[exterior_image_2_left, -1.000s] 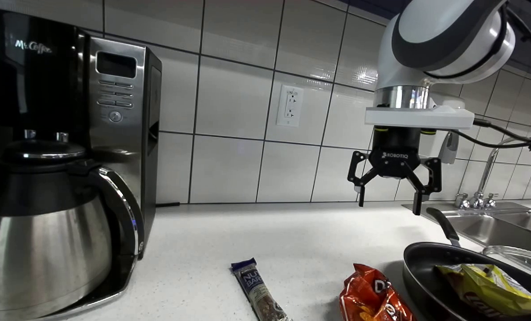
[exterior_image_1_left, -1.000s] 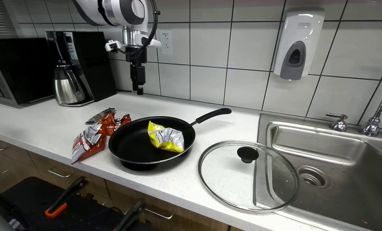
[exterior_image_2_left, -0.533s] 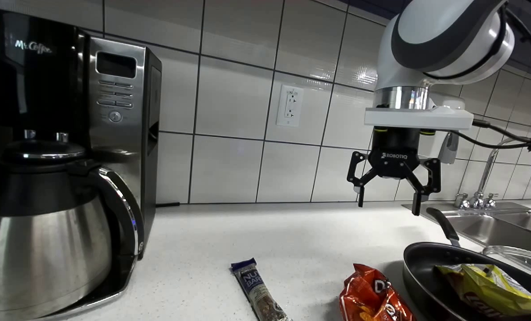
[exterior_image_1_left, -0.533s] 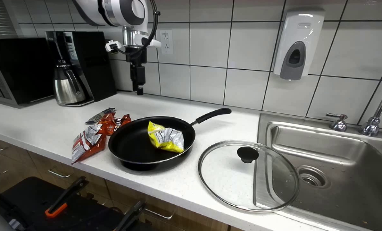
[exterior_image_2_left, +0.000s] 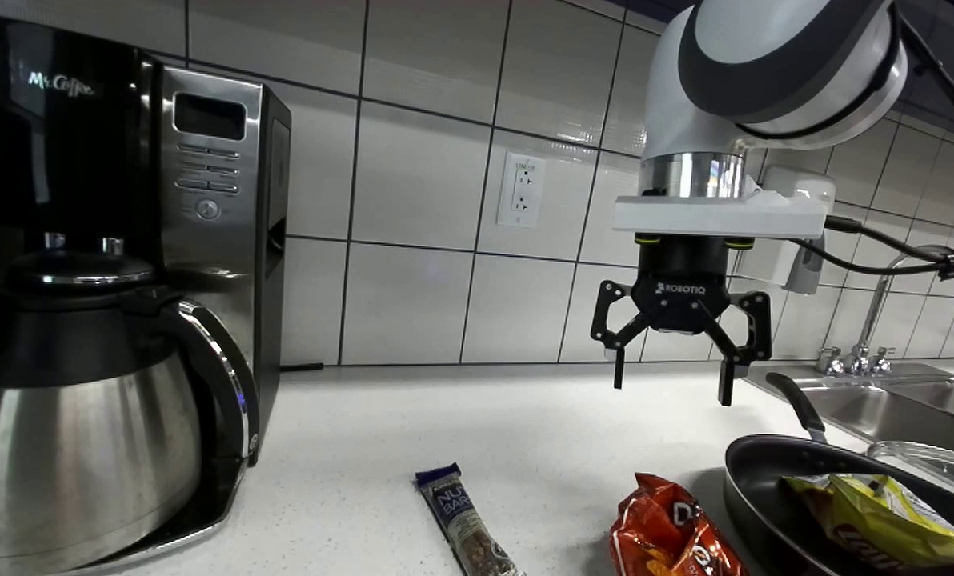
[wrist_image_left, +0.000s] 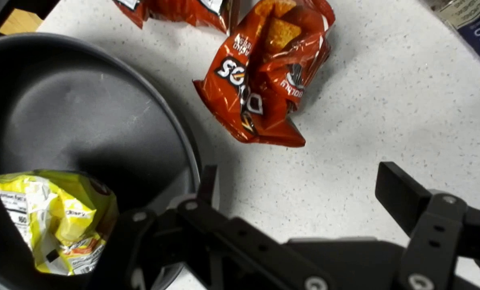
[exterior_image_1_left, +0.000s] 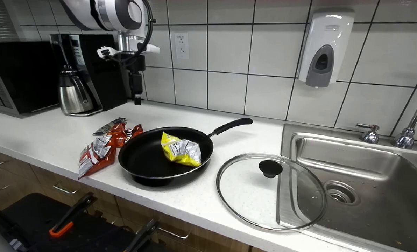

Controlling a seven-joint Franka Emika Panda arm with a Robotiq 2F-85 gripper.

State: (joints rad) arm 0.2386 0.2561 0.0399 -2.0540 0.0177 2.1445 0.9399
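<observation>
By the front edge of the counter (exterior_image_1_left: 194,193) lies a red snack bag (exterior_image_1_left: 97,158), near the frying pan (exterior_image_1_left: 142,154), whose wall, I'd guess, corrals the Lay's bag (exterior_image_1_left: 181,150). The glass lid (exterior_image_1_left: 254,196) overlaps the sink's rim (exterior_image_1_left: 287,140), leaving the pan uncovered. Beyond sits the Doritos bag (wrist_image_left: 256,84). Nearer the back edge, the arm (exterior_image_2_left: 765,72) points straight down, fingers (exterior_image_2_left: 726,386) spread wide, holding nothing, the pan and Doritos bag nearest.

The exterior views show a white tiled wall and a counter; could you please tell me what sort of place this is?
Most likely a kitchen or kitchenette: there is a metal sink with a drain, a coffee maker and a black frying pan.
</observation>
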